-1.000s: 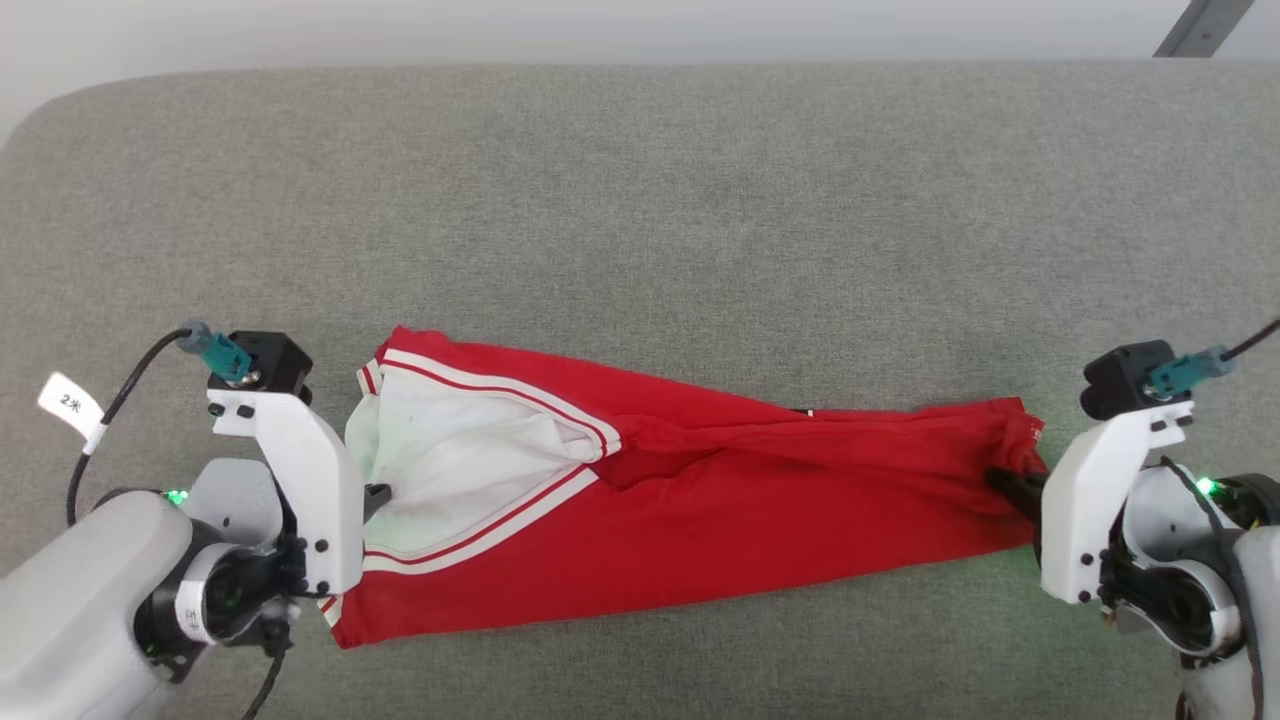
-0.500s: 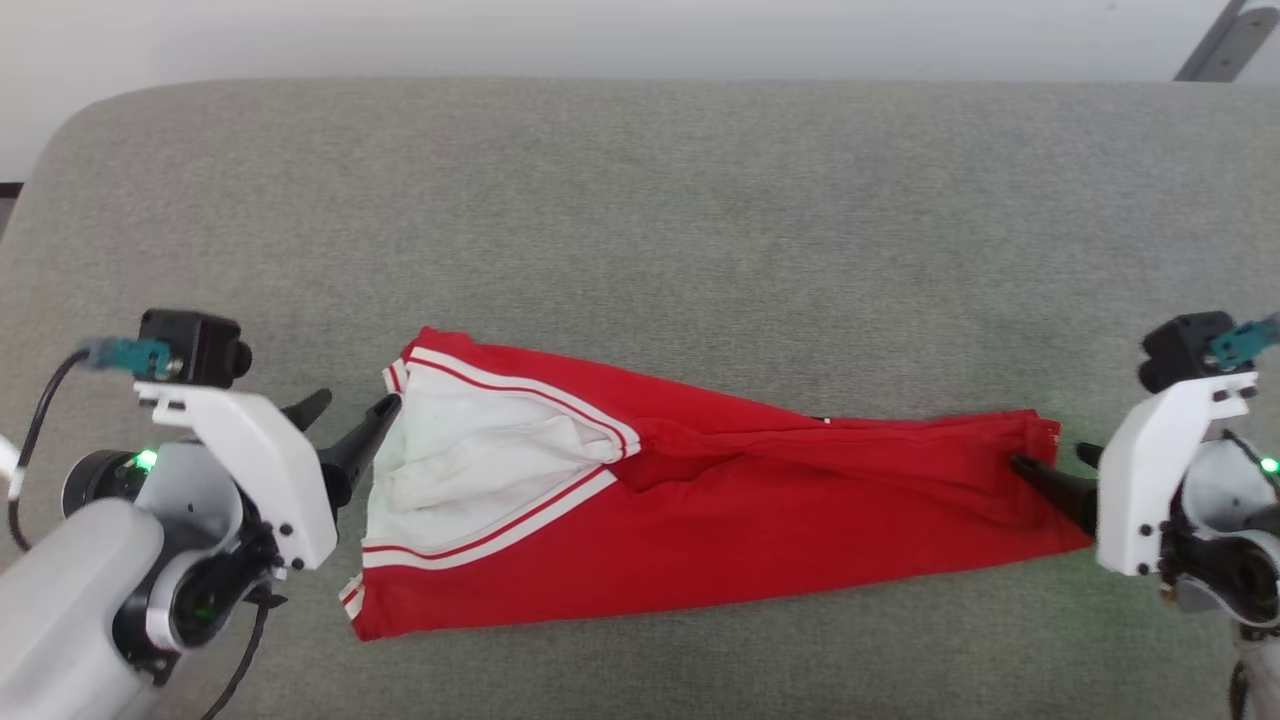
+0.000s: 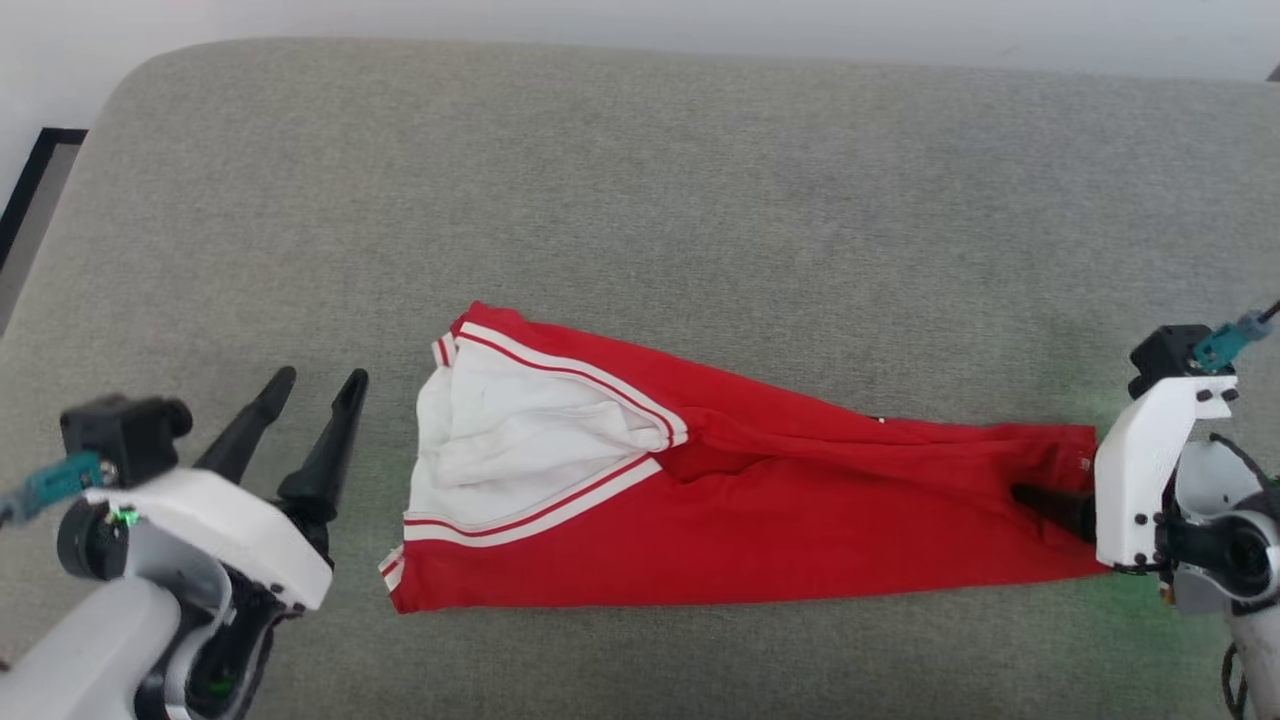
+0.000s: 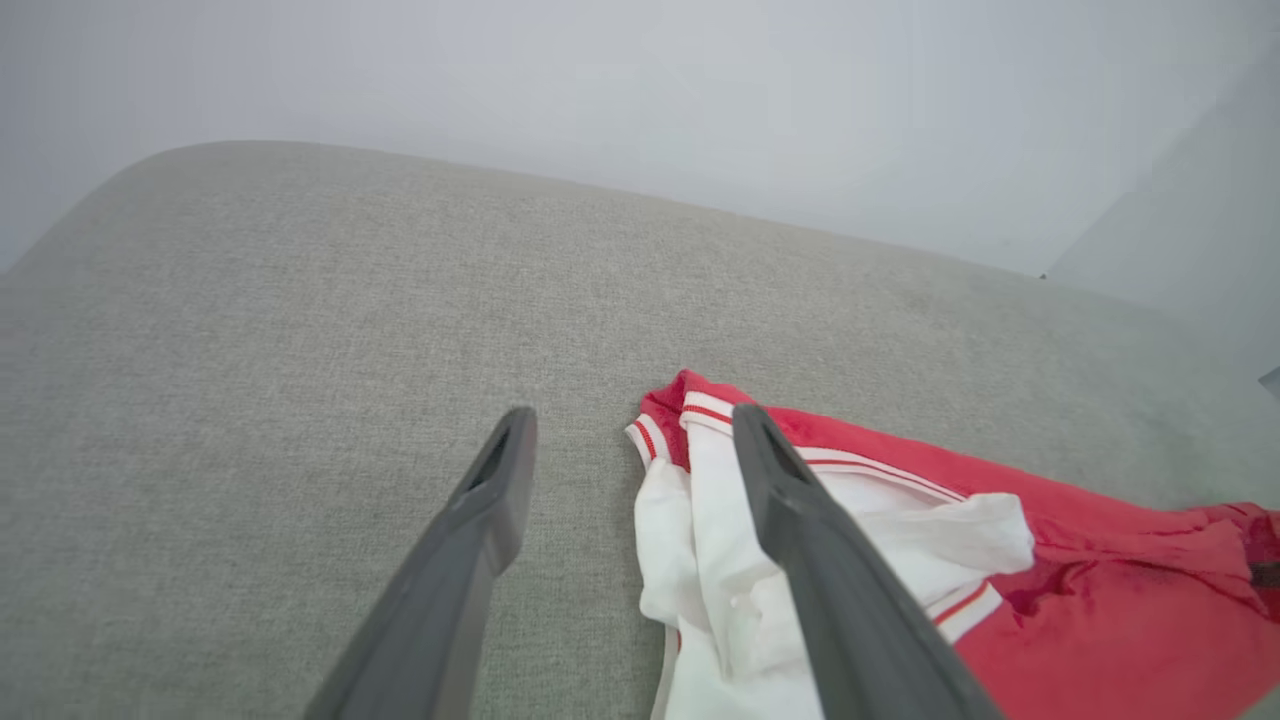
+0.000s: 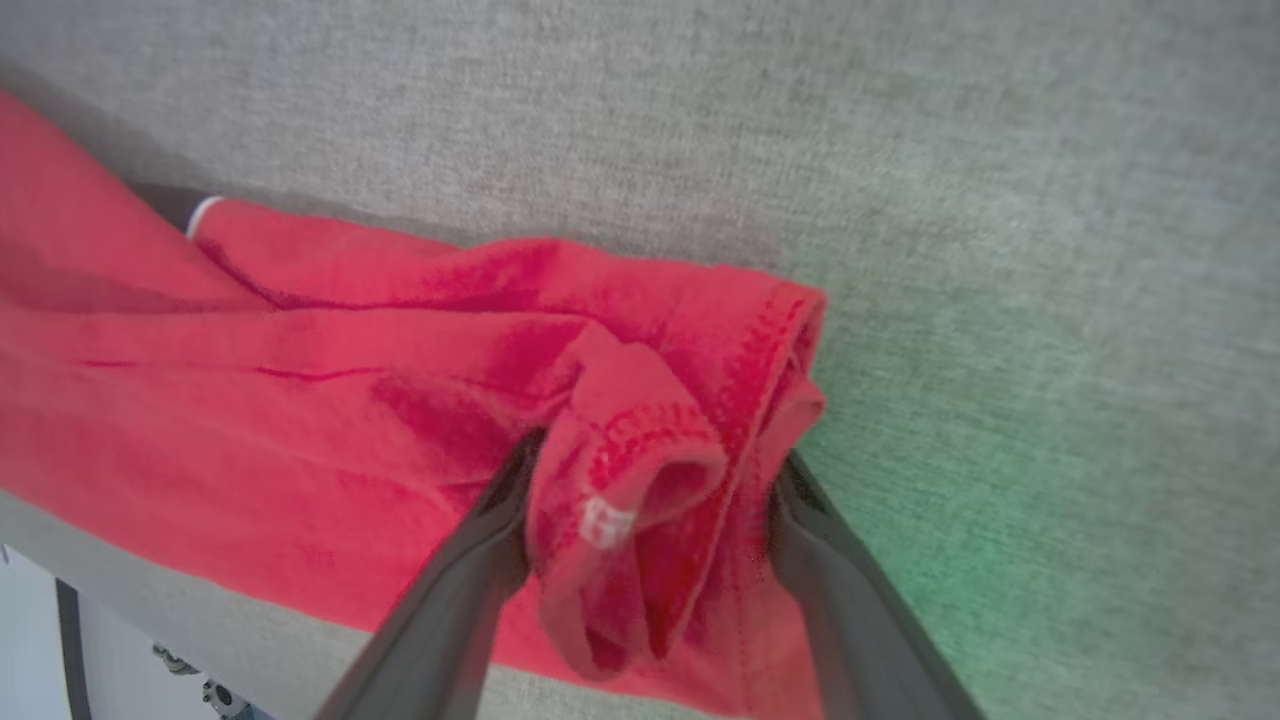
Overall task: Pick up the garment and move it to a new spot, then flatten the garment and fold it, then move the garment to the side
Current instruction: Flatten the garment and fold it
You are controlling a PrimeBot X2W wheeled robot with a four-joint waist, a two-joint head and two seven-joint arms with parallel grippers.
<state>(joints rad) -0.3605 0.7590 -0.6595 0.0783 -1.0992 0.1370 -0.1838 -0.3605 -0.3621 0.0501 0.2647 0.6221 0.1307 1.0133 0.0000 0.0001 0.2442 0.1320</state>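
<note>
Garment (image 3: 750, 530) on cushion (image 3: 640, 200), btwn L gripper (image 3: 322, 375), R gripper (image 5: 655, 465).

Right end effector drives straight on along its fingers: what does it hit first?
The bunched hem of the red jersey-style T-shirt with white sleeves, which sits between the right end effector's spread fingers. Beyond that, probably more red cloth on the grey fabric cushion, though depth is unclear.

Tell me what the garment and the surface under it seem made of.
The garment: soft matte knit cloth, probably jersey; it creases, bunches and shows a stitched hem. The grey surface: matte woven upholstery, judging by its speckled weave and rounded corner; padding likely.
</note>
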